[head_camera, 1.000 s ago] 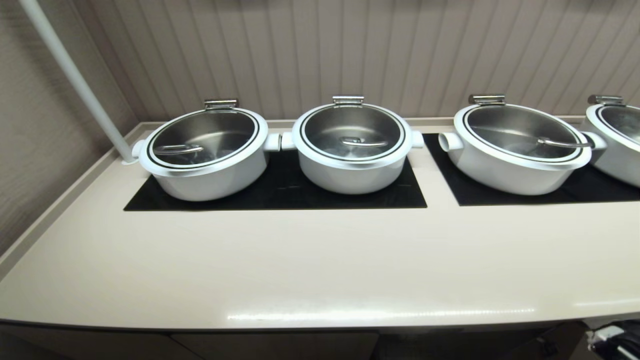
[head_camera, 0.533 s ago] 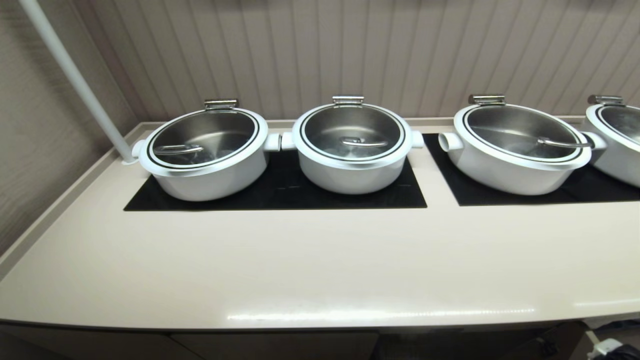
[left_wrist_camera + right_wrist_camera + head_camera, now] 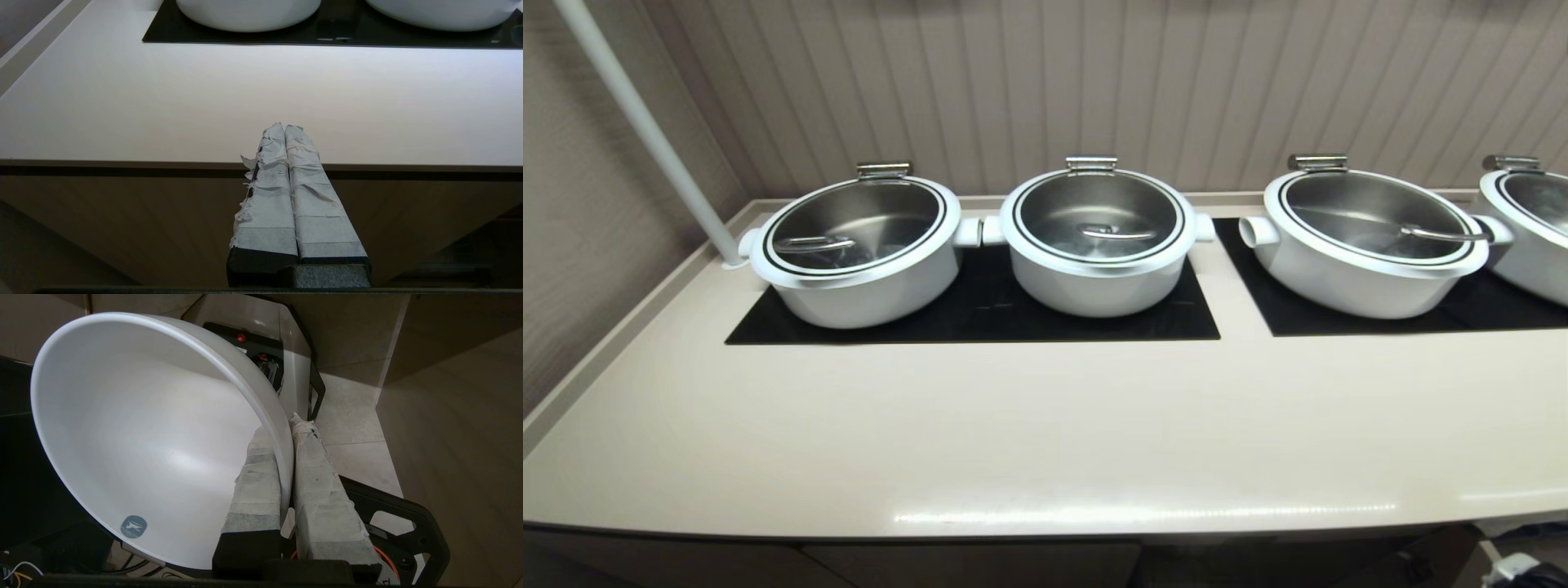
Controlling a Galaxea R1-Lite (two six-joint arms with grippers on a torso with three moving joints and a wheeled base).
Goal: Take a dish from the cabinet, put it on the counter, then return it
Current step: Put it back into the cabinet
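Right gripper [image 3: 286, 428]: taped fingers pinching the rim of the dish [image 3: 135, 433], one inside, one outside; bowl tilting on edge, its foot hidden, its far side fully in view. Below the counter [image 3: 1029, 433], out of the head view except a white sliver at 5 o'clock. Left gripper [image 3: 284, 127]: fingers pressing together, empty, pointing at 12 o'clock toward the counter edge. Four pots [image 3: 1094, 241] sitting at 12 o'clock, the rightmost cropped

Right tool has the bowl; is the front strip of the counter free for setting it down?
Yes: nothing visible blocks the counter's bare front strip; the pots sit behind it. The right tool pinches the bowl's rim.
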